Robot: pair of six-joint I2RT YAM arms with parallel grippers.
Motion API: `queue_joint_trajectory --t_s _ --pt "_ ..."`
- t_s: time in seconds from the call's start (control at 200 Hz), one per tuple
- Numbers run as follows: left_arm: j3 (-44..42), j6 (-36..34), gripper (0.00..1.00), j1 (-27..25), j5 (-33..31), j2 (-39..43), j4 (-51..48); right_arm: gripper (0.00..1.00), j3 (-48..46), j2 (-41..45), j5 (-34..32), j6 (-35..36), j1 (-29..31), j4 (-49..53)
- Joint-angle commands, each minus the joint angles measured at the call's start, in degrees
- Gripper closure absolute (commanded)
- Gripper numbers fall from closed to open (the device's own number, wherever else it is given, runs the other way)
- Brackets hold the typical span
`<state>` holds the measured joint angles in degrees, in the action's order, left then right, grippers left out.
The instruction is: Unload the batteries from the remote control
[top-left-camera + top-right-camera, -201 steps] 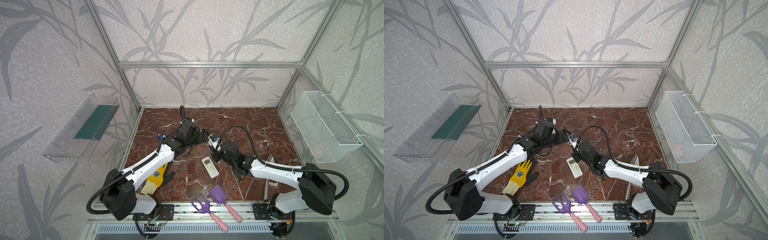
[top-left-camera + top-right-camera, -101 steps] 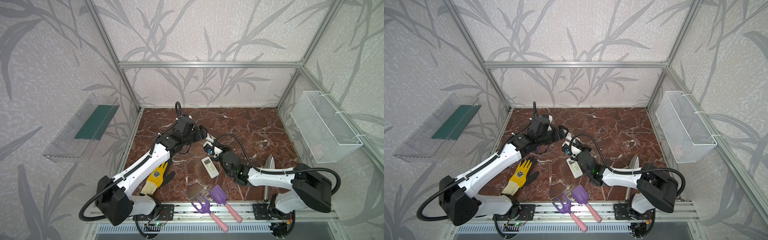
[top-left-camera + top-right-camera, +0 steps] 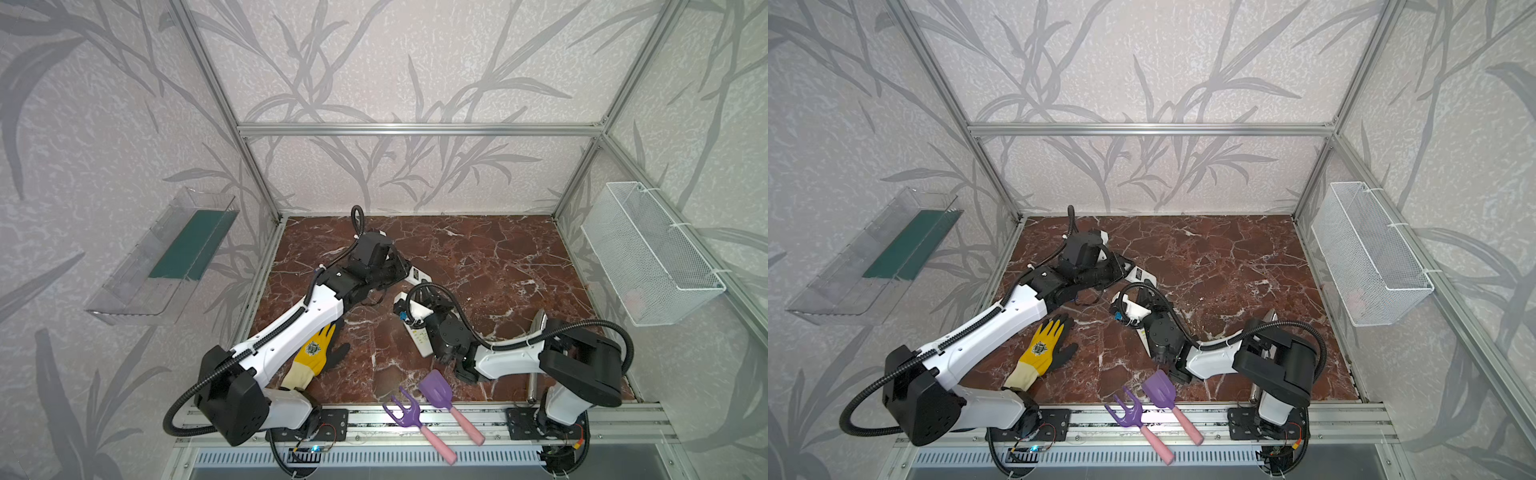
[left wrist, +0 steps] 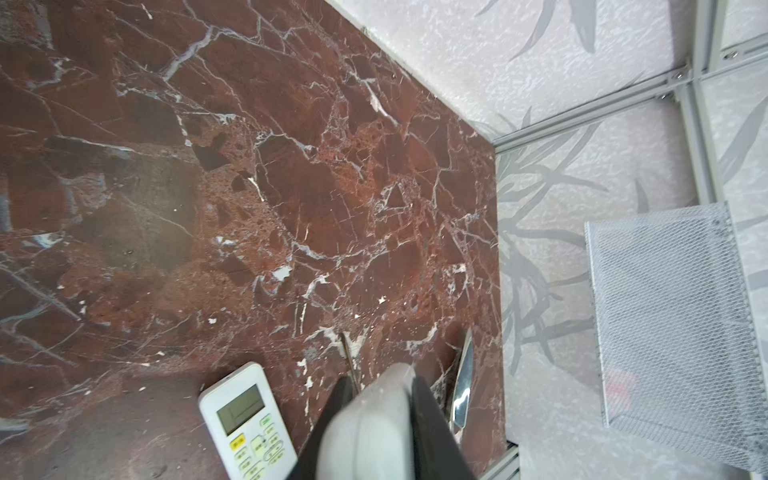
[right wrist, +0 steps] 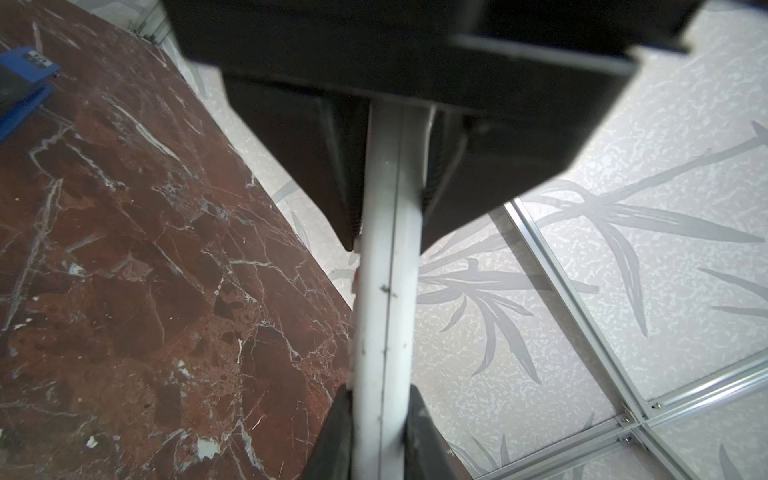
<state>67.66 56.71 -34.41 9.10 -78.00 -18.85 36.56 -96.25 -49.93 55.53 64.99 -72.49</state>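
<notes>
Two remotes in the cell, one in hand, one lying loose.

White remote point(image 3: 417, 274): spanning the gap between the two arms, left of centre, about mid-depth of the desk point(image 3: 478, 257). Seen edge-on from the right wrist camera point(image 5: 386, 311), with a seam running down its length.

Left end effector point(image 3: 401, 272): narrow, clamped on the far end of the white remote, with black fingers point(image 5: 349, 187) pressed against both broad faces. Same grip in the left wrist view point(image 4: 374, 424), with the rounded grey-white body between the fingers.

Right end effector point(image 5: 380, 436): narrow as well, gripping the near end of the same remote from both sides.

Batteries: not discernible in any view; remote seen edge-on in the right wrist view.

Second remote point(image 3: 420, 343): flat on the desk, face up, screen and buttons showing point(image 4: 249, 424), just near of the held one and partly under the right arm.

Elsewhere on the desk:
- yellow-and-black glove point(image 3: 316, 353), near left, beside the left arm
- purple fork point(image 3: 405, 411) and purple scoop point(image 3: 434, 388), side by side at the near edge
- shiny metal tool point(image 3: 538, 324), right, behind the right arm

Walls: wire basket point(image 3: 648, 257) on the right, clear shelf point(image 3: 166, 257) on the left.
</notes>
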Motion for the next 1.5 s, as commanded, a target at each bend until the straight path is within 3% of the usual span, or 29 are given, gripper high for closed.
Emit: queue_joint_trajectory --t_s 0.0,0.035,0.24,0.35,0.47,0.58,0.69,0.995,1.23,1.32,1.495 --pt "-0.2 -3.7 0.92 0.1 -3.3 -1.1 -2.9 0.97 1.6 1.9 -1.1 2.1 0.4 -4.3" --pt "-0.3 -3.7 1.00 0.2 -3.5 -1.1 -3.0 0.94 1.5 2.5 -0.8 1.2 0.4 -3.0" --pt "-2.5 -2.8 1.00 0.3 -4.2 -0.5 0.5 0.72 0.5 6.3 1.3 -4.5 0.4 3.9" --pt "-3.5 -2.5 1.00 0.9 -4.6 0.2 2.7 0.29 -0.7 9.0 2.9 -8.0 0.3 8.1" --pt "-4.4 -2.5 1.00 2.6 -4.3 0.7 4.8 0.00 -1.4 13.7 6.8 -15.7 -0.4 20.1" --pt "-6.9 -2.6 1.00 4.6 -2.9 1.2 9.4 0.01 -1.3 19.2 13.6 -26.5 -2.7 35.1" --pt "-12.1 -2.3 1.00 6.2 -2.8 2.9 16.9 0.01 -0.1 25.3 27.8 -42.1 -9.9 51.1" --pt "-22.9 -2.4 1.00 7.6 2.7 5.2 34.3 0.00 4.6 29.2 46.1 -70.8 -18.8 67.0" --pt "-29.1 -4.9 1.00 7.7 11.4 6.4 46.9 0.08 6.3 27.2 62.8 -86.8 -25.2 65.8" --pt "-31.3 -4.9 1.00 7.8 14.4 6.8 52.7 0.19 6.0 25.8 68.0 -94.4 -29.0 63.5" --pt "-33.6 -1.3 1.00 7.8 18.2 6.1 62.1 0.24 6.7 24.8 71.0 -96.8 -30.5 59.9"
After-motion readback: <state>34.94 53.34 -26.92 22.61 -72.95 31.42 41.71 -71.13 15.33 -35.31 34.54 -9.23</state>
